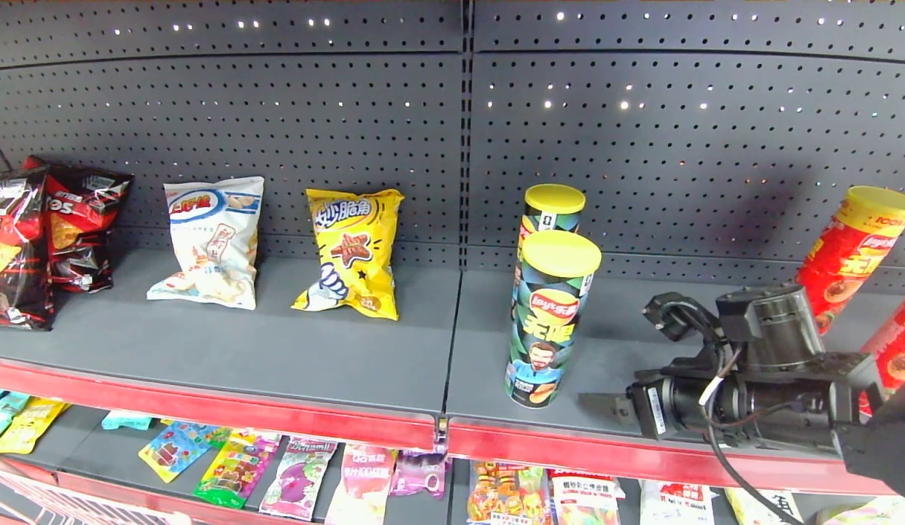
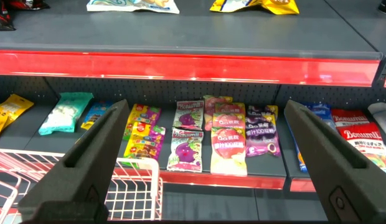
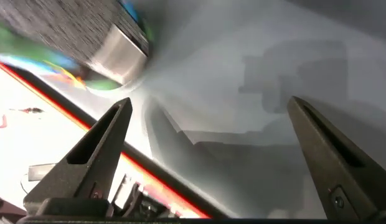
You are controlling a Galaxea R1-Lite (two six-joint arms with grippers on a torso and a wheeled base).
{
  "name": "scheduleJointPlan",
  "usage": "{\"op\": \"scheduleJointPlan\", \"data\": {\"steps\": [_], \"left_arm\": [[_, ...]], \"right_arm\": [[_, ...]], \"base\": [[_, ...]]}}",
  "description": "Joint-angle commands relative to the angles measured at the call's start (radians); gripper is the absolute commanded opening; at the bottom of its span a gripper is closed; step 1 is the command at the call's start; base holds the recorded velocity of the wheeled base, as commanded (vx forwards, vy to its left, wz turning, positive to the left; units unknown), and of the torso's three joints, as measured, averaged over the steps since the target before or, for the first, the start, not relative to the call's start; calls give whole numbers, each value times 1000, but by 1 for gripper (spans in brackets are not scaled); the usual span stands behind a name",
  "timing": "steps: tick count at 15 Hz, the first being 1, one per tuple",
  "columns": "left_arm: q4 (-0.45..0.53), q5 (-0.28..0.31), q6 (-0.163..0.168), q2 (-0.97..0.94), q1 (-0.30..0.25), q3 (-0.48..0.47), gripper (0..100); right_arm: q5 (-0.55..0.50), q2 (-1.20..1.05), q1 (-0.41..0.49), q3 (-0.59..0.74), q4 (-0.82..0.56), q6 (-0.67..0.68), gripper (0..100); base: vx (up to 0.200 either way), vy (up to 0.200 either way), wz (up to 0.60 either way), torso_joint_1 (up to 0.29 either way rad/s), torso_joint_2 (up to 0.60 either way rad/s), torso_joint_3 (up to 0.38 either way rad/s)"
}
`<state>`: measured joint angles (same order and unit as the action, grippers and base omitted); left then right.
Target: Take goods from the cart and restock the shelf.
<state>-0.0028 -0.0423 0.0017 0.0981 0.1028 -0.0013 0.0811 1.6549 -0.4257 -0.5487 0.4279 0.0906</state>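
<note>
Restocking looks to be at the release stage: the tall green cardboard chip can with a yellow plastic lid (image 1: 550,328) stands upright on the grey metal shelf (image 1: 277,350), just ahead of the right end effector (image 1: 596,403), whose fingers are spread and hold nothing. The left end effector (image 2: 207,104) — also spread, empty — sits near the red-and-white wire cart (image 2: 134,190). The next move probably calls for a straight retreat clear of the can, then a fresh pick from the cart.

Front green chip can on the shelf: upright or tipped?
Upright: the front green can stands on its base on the shelf, yellow lid on top.
</note>
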Motion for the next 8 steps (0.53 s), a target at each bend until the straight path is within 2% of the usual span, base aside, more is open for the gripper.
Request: {"op": "scheduleJointPlan", "data": {"steps": [1,5,8], "left_arm": [[0,-1,0,2,0,0,100],[0,-1,0,2,0,0,100],[0,-1,0,2,0,0,100]], "right_arm": [[-3,-113,16,35,9,-2,100],[-18,-294,18,59,6,-17,100],[-67,-412,9,38,5,-68,100]], "base": [[0,0,0,0,0,0],[0,0,0,0,0,0],[0,0,0,0,0,0]]}}
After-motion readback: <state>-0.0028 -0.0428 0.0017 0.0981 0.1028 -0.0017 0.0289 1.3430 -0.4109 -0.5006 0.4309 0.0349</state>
